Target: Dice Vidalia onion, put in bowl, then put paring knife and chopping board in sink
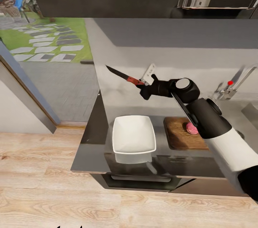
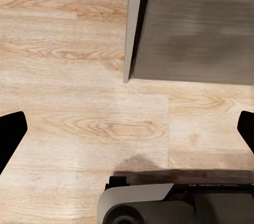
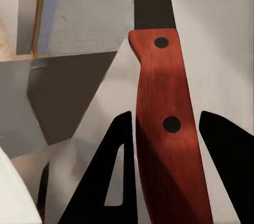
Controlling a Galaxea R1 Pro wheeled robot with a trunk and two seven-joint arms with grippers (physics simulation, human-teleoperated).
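The right tool point(image 1: 143, 84) pinched the slim, dark-bladed, red-handled paring knife point(image 1: 123, 76) aloft, clear of the pink-white onion point(image 1: 192, 128); the left tool point(image 2: 127, 129) was spread.

I see the paring knife point(image 3: 166, 129) with a smooth reddish wood-look handle and two dark rivets, its blade matt dark. The chopping board point(image 1: 179, 133) shows brown wood grain. The bowl point(image 1: 133, 138) looks glossy white, the surface point(image 1: 94, 149) grey and faintly reflective, the floor point(image 2: 79, 118) pale wood.
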